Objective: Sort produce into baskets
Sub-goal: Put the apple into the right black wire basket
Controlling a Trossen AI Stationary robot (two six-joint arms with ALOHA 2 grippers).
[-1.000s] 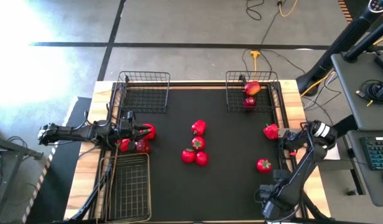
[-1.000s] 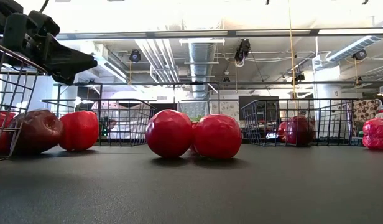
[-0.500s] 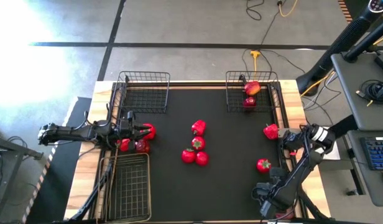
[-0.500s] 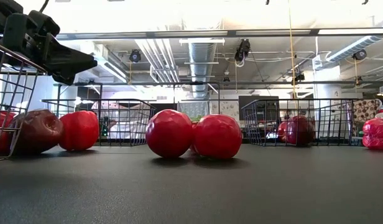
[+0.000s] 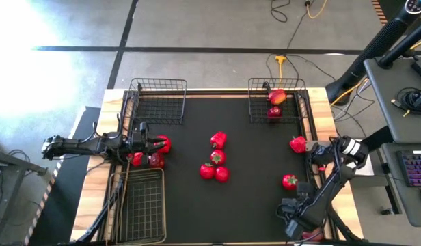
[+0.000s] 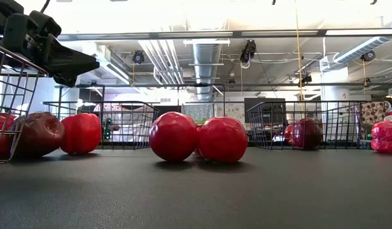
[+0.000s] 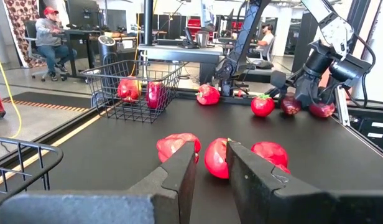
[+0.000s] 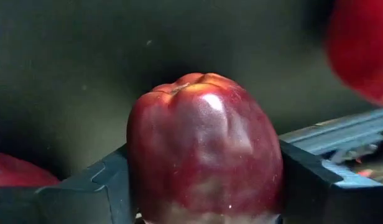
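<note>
1. Right pincer (image 8: pixel 207 186): narrowed from wide apart a second ago, now pressed against both flanks of a dark red apple (image 8: pixel 204 143). Looks like a grip just made.
2. Meaning for the job: one piece picked and ready to lift, probably bound for the far right basket (image 5: pixel 292 82), where two apples (image 5: pixel 275 102) already lie.
3. The apple itself: deep glossy red, paler and yellowish low down, ribbed shoulders, stem dimple up, upright between the fingers.
4. Whereabouts: down at the near right corner of the table, mostly hidden under the right arm from above, so exact spot hard to call.
5. Close by and untouched: a tomato (image 5: pixel 290 181) and a pepper (image 5: pixel 297 143) along the right side.
6. Further out: four red pieces (image 5: pixel 216 164) clustered mid-mat, no shift at all.
7. Left pincer (image 7: pixel 211 149): no change, all but closed, nothing in it, hovering over three red pieces (image 5: pixel 150 154) at the left edge.
8. Far left basket (image 5: pixel 159 82) and long near basket (image 5: pixel 139 174): nothing in them yet. Plenty left to sort.
</note>
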